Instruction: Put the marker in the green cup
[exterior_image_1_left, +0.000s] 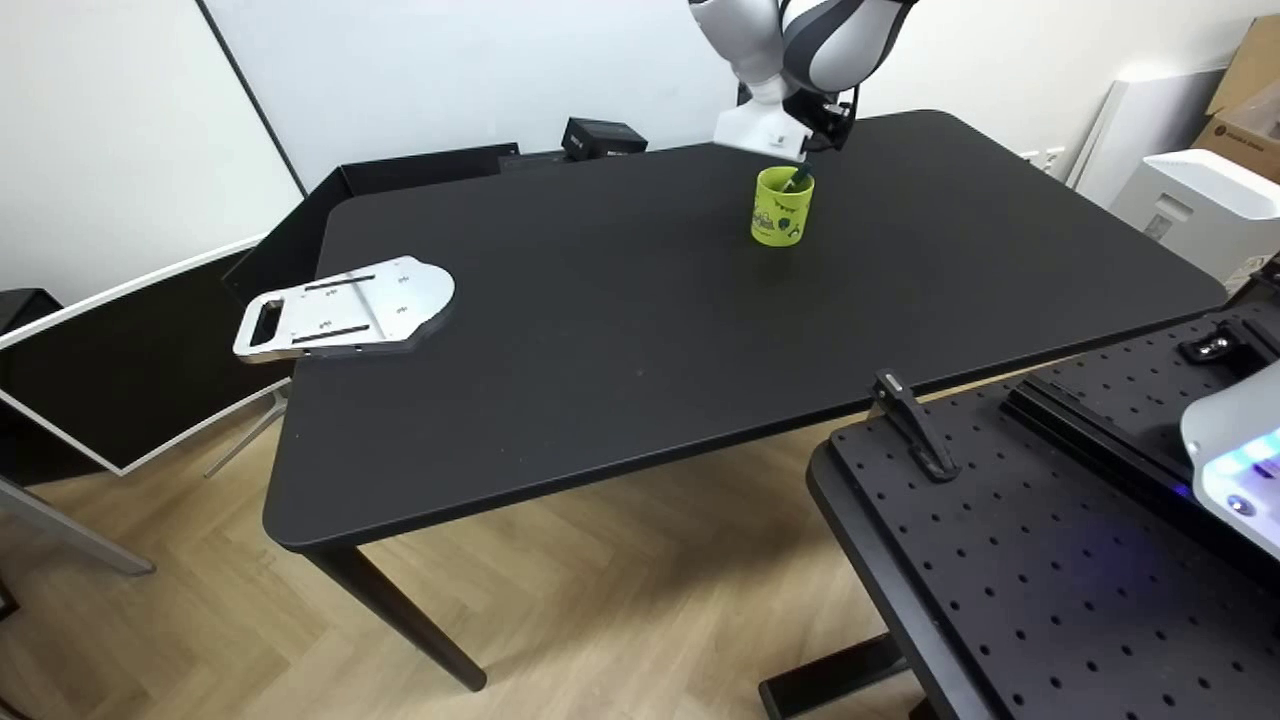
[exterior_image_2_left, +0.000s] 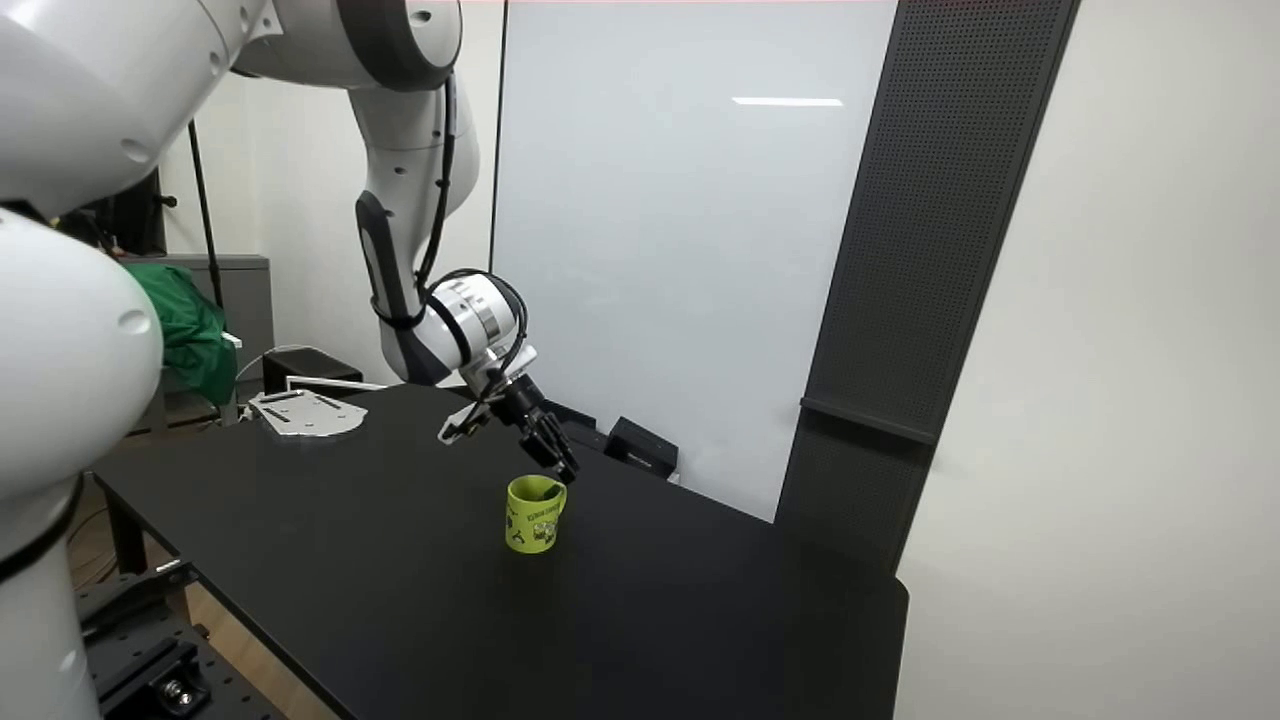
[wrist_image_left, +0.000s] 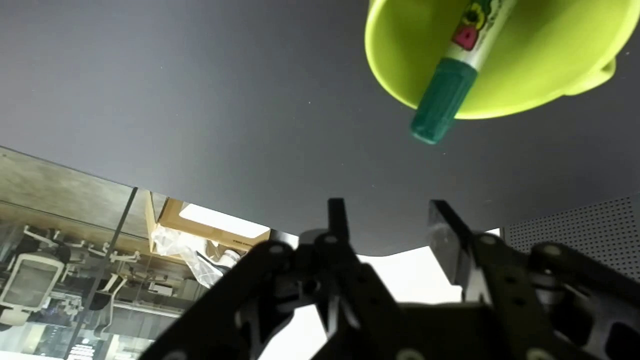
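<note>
In my wrist view the dark gripper (wrist_image_left: 387, 215) stands along the bottom, somewhat blurred, its two fingers (wrist_image_left: 338, 220) spread with a gap between them. In an exterior view I see my white arm (exterior_image_2_left: 300, 45) reach up from the left edge, bend at the elbow (exterior_image_2_left: 400, 40) near the top and run down through the forearm (exterior_image_2_left: 415, 160), a black cable (exterior_image_2_left: 441, 190) alongside. I have the wrist (exterior_image_2_left: 465, 325) tilted, so the gripper slants downward. In an exterior view a white plate (exterior_image_1_left: 763, 130) at the wrist partly hides the gripper from me.
</note>
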